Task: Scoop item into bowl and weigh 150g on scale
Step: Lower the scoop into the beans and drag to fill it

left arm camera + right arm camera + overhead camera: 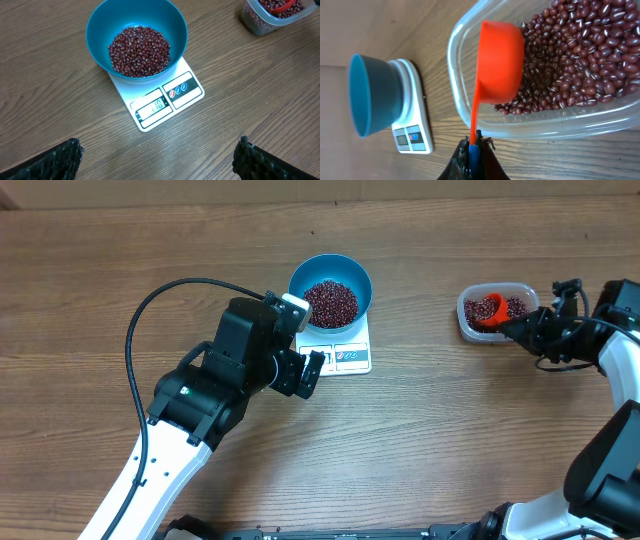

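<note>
The blue bowl [362, 272] stands on the white scale [350, 358] and holds a pile of dark red beans [330, 302]. In the left wrist view the bowl [100, 30], its beans [140, 50] and the scale [170, 97] with a lit display lie ahead. My left gripper [305, 370] hovers open just front-left of the scale, its jaws wide apart with nothing between them [159, 142]. My right gripper [474, 142] is shut on the handle of an orange scoop [500, 55]. The scoop's cup rests tilted in the clear tub [560, 120], against more beans [585, 55].
The clear tub [465, 320] sits at the right of the wooden table, apart from the scale. A black cable [150, 310] loops over the left arm. The right arm [610, 350] reaches in from the right edge.
</note>
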### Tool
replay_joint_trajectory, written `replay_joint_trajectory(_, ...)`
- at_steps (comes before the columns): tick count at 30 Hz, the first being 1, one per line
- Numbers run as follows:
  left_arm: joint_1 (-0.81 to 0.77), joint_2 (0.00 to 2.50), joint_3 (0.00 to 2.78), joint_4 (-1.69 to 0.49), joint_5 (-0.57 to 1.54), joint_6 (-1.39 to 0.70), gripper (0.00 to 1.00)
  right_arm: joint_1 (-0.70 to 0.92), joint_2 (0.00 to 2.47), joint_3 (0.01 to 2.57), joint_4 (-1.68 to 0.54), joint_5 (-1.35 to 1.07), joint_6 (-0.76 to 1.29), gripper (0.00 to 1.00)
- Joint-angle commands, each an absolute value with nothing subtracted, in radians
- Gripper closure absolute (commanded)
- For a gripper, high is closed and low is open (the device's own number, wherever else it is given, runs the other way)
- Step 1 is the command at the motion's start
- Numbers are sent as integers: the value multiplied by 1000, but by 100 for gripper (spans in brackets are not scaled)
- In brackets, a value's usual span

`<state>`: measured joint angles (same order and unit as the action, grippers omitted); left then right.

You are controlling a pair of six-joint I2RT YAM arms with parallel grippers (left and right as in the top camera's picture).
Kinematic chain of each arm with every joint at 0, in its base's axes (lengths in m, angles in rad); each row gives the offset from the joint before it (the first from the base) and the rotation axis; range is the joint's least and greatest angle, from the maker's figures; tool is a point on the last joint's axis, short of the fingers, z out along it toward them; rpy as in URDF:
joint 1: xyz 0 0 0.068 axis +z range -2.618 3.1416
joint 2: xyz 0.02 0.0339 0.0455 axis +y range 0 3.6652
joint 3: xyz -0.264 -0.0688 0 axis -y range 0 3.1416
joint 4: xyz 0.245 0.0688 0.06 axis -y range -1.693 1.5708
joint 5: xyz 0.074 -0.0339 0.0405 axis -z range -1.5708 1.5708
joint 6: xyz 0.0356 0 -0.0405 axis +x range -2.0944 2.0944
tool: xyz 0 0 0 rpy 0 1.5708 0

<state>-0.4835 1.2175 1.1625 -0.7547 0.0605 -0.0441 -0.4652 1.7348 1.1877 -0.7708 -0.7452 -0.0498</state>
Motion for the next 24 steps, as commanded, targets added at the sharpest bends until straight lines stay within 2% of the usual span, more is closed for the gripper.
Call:
replay_joint_trajectory(1,-478,1222,1153,-752,68,-22,0,-493,1745,1183,-765,-836,-61,97)
replay_joint_trajectory(14,-478,1222,1153,-752,68,-22,0,-519,1745,1183,-765,-916,-61,96)
replay_joint_trajectory(24,-478,1222,1153,-752,68,-22,0,-519,1745,1183,-764,-1073,-84,96)
